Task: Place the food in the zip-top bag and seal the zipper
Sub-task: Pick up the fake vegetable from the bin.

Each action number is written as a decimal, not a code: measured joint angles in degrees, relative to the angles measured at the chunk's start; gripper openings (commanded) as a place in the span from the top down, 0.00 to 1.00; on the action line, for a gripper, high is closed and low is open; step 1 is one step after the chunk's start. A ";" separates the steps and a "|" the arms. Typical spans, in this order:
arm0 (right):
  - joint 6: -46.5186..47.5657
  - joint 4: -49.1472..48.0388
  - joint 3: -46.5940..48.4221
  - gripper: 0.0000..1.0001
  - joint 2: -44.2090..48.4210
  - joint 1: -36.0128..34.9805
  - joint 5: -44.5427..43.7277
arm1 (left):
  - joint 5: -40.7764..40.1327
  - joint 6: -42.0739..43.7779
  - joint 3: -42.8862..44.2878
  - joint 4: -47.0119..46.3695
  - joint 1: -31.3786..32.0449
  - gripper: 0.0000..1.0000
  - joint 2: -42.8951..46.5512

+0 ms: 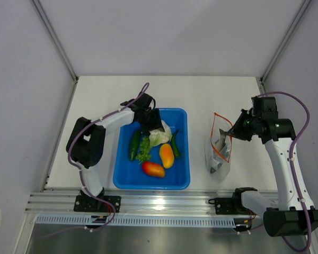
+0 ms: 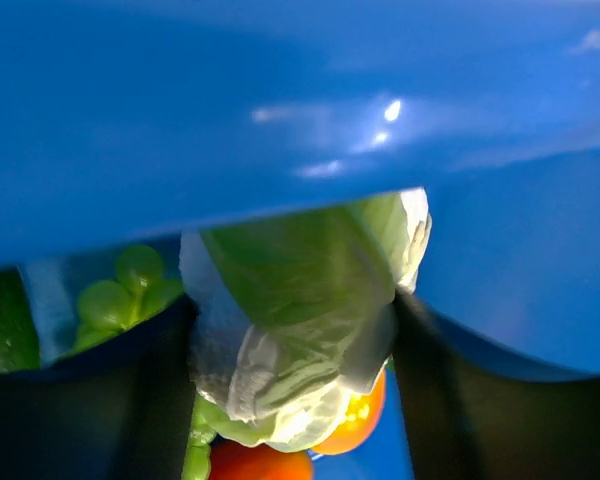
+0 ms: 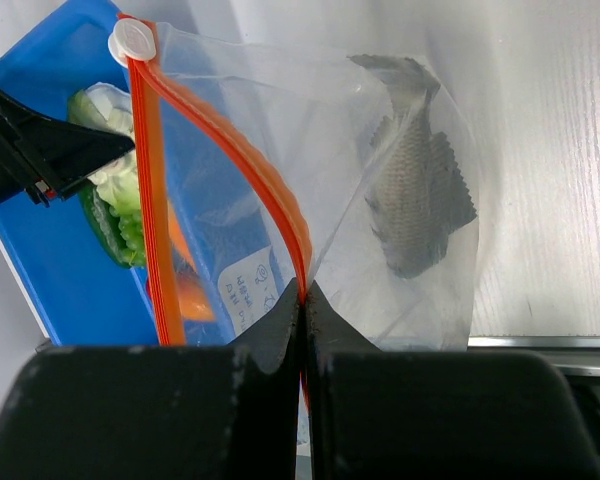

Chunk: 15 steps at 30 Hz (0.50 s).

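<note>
Your left gripper clasps the cabbage. Your right gripper pinches the zipper of the zip-top bag, fish inside

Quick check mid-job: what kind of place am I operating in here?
Probably a lab test cell, not a kitchen: plain white walls with aluminium frame posts, a white table, and toy food in a blue tray.

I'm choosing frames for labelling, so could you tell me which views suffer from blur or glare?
Left wrist: the blue tray wall is close and blurred, with white glints; the cabbage is soft. Right wrist: sharp, the fish clear through the bag. Top: evenly lit, sharp, soft shadows.
</note>
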State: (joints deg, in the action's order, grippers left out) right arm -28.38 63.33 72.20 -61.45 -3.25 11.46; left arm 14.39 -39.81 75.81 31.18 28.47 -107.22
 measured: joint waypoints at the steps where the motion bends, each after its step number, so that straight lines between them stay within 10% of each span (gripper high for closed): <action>1: 0.00 0.00 0.00 1.00 0.00 0.00 0.02 | 0.07 -0.24 -0.02 0.15 0.00 0.53 0.11; 7: 0.00 -0.02 0.00 1.00 0.02 0.00 0.07 | 0.37 -1.51 -0.02 1.49 0.00 1.00 0.22; 15: 0.02 -0.07 0.00 1.00 0.17 -0.42 0.22 | -0.24 -1.75 -0.02 4.96 0.33 1.00 3.72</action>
State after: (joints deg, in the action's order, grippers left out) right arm -28.36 63.26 72.20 -61.28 -3.66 11.68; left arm 14.15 -41.56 75.79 36.14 28.80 -103.50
